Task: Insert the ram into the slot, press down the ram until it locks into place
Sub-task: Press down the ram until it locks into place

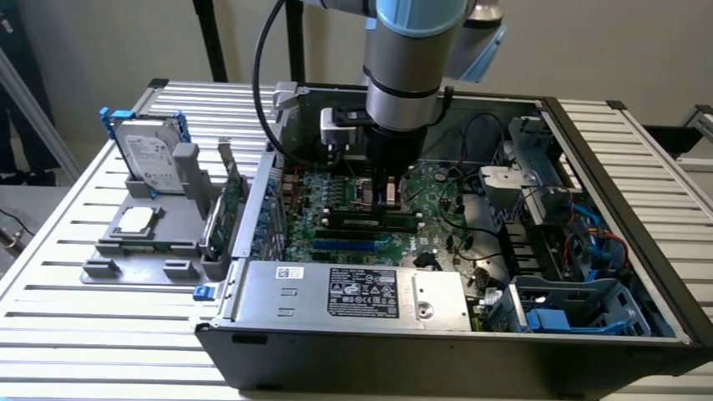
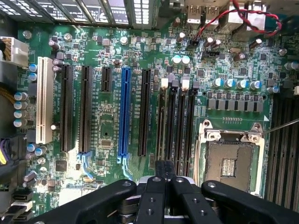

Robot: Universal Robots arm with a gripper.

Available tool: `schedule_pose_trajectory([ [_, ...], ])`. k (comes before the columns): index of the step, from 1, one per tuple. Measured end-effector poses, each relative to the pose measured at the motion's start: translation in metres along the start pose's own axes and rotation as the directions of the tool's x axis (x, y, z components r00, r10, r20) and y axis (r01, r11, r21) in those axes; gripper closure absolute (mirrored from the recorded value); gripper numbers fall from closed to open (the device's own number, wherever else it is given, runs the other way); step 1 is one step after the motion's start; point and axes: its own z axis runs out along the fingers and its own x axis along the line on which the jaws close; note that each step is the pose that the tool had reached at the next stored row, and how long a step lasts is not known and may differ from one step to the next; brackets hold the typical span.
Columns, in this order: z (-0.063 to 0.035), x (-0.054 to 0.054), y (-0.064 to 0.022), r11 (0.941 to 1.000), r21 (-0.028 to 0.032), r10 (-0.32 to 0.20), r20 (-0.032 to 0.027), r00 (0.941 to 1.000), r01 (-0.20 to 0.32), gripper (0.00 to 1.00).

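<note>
The ram (image 1: 362, 219), a long green stick with dark chips, lies along a black memory slot (image 1: 334, 225) on the motherboard inside the open case. My gripper (image 1: 390, 200) reaches straight down onto about the middle of the ram. In the wrist view the gripper (image 2: 163, 164) has its two black fingers pressed together, shut, with their tips over the parallel black memory slots (image 2: 175, 121). Pale latches (image 2: 185, 83) show at the slots' far ends. The ram is too thin, edge-on, to pick out there.
The square metal CPU socket (image 2: 231, 158) sits beside the memory slots, with a blue slot (image 2: 124, 112) and black expansion slots on the other side. A power supply (image 1: 346, 288), a cabled drive cage (image 1: 568, 242), an upright green card (image 1: 229, 209) and a hard drive (image 1: 156, 159) surround the work area.
</note>
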Motion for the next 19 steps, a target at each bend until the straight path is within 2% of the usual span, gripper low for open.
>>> schedule_pose_trajectory([
  [2,0.0031,0.0,0.0,1.0,-0.0005,0.0,-0.0016,1.0,0.0,0.89],
  [6,0.0074,0.0,0.0,1.0,-0.0003,0.0,-0.0007,1.0,0.0,0.89],
  [8,0.002,0.0,-0.0002,1.0,0.001,0.0,0.0018,1.0,0.0,0.89],
  [14,-0.026,-0.001,-0.002,1.0,-0.002,0.0,0.0,1.0,0.0,0.89],
  [15,-0.0287,-0.001,-0.002,1.0,-0.0022,0.0,-0.0001,1.0,0.0,0.89],
  [19,-0.0287,-0.001,-0.002,1.0,-0.0022,0.0,0.0001,1.0,0.0,0.89],
])
